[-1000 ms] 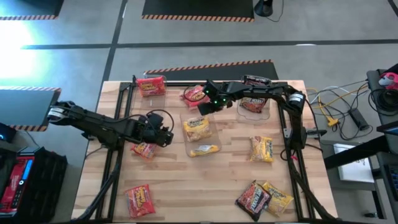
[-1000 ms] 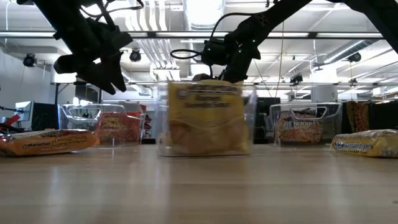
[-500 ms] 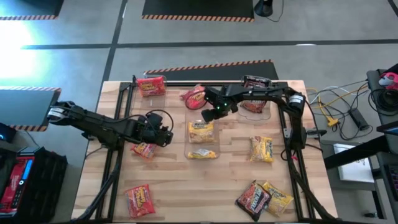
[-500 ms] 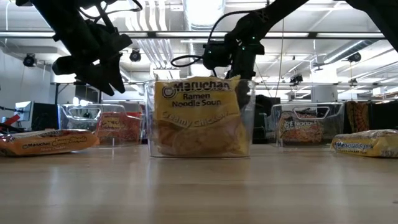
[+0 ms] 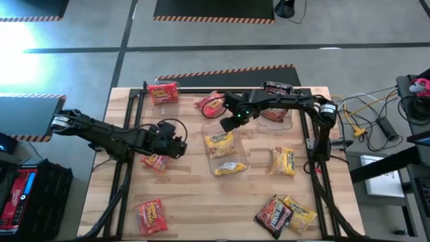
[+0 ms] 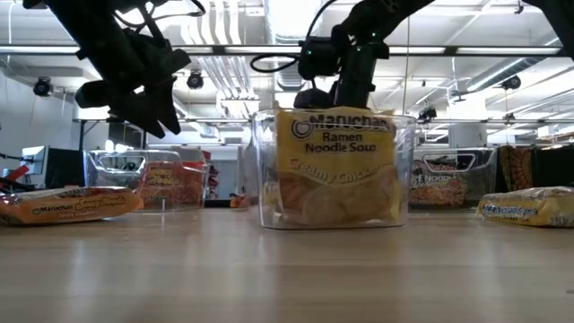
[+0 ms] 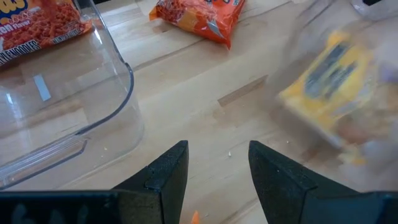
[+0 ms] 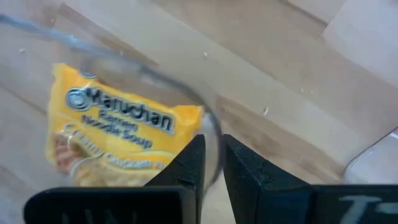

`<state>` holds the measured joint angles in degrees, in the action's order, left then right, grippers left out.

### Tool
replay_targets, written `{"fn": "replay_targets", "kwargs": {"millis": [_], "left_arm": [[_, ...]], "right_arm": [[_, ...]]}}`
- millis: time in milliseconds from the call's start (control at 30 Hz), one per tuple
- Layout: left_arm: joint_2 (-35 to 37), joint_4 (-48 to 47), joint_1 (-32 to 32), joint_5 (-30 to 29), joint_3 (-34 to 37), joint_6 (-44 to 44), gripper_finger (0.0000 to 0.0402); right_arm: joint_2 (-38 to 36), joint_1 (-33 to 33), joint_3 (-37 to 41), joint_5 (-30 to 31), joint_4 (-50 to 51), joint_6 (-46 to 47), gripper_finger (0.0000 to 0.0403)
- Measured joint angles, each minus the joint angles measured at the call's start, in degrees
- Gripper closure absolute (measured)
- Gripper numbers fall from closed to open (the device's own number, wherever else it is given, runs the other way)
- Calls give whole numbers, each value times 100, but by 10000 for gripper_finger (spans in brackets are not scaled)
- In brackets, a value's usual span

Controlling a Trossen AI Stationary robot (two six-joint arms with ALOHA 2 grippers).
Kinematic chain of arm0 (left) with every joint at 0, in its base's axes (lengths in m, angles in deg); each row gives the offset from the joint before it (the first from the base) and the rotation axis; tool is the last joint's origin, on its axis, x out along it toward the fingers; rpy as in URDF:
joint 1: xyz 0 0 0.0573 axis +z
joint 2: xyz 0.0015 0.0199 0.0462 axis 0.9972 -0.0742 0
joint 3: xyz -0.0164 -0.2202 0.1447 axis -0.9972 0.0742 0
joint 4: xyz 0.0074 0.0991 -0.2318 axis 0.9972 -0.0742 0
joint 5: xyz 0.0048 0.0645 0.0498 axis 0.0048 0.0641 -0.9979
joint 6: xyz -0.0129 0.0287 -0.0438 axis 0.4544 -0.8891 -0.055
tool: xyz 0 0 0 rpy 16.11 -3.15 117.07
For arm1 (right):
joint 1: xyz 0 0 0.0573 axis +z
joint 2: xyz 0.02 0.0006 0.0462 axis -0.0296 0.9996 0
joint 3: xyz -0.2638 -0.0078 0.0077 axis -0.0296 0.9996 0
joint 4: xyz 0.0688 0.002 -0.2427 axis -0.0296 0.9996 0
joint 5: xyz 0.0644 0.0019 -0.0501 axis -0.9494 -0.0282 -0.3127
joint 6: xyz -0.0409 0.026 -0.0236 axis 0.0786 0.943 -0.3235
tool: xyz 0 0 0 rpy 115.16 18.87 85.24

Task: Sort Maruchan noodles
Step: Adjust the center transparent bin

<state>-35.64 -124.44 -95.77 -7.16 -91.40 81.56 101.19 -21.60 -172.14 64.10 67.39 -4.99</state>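
A clear bin in the table's middle holds yellow Maruchan noodles, also seen in the low view. My right gripper is shut on the bin's far rim. My left gripper hovers open at the table's left, above bare wood beside another clear bin holding a red packet. Red packets, yellow ones and a dark one lie flat on the table. My right gripper pinches the clear bin's wall at a far corner of its rim, one finger on the inside and one on the outside. The fingers come from above, slanting down. The bin stands with its bottom on the table.
A third clear bin with a dark packet stands at the far right, with another dark packet behind it. Black frame rails run along the table's left and right sides. Bare wood lies along the near middle.
My right gripper has gone toward the table's right and slightly near edge, keeping its hold on the bin's rim. The bin with the yellow packets has slid along the table to the right and turned about. My left arm has kept still.
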Motion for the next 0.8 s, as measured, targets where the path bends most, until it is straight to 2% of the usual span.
{"fn": "replay_targets", "kwargs": {"millis": [333,800], "left_arm": [[0,103,0,-2,0,109,249],[29,396,227,-5,0,-156,249]], "right_arm": [[81,-20,154,41,-209,-185,360],[-711,-216,86,-3,-262,-771,360]]}}
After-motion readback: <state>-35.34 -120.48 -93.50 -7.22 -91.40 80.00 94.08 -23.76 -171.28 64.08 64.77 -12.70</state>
